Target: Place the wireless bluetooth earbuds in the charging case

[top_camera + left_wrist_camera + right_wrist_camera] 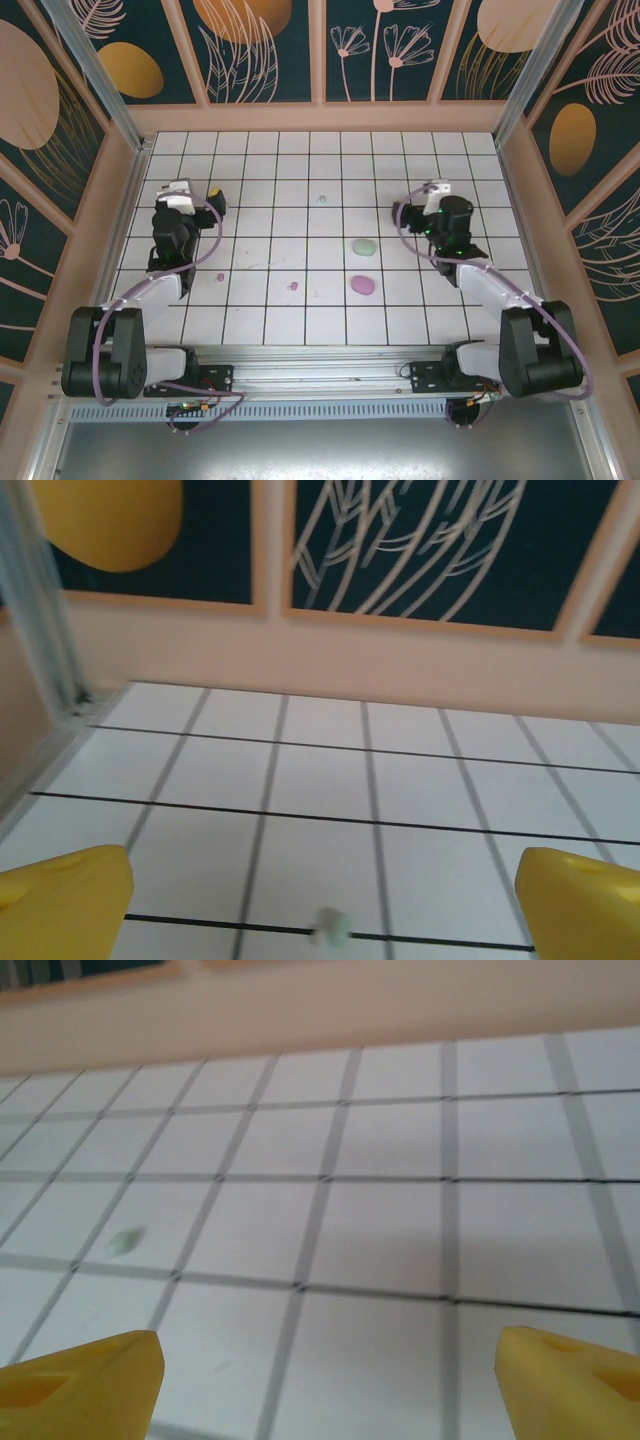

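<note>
The left hand [196,191] is hovering high over the white tiled surface [270,325], well to the left of the mint green case [363,246] and slightly farther back. Its arm is reaching forward from the base at the near edge, and the hand is pointing toward the far wall. Its yellow fingers [70,900] are spread wide and gripping nothing. In the left wrist view a pale blurred bud [330,930] is lying on a grid line just ahead, between them.

The right hand [436,190] is hanging to the right of the mint green case and a little behind it, with its arm bending in from the right base. Its jaws are likewise gaping wide and holding nothing.

A mint earbud [321,199] is lying behind and to the left of the mint green case, roughly level with both hands; I cannot tell whether it is the blurred one. The pink-purple case [363,285] is sitting just in front of the mint green case, apart from it. The pink-purple earbud [293,286] is resting to the front-left of the mint green case. A tiny pinkish speck [220,277] is lying farther left, too small to identify.
</note>
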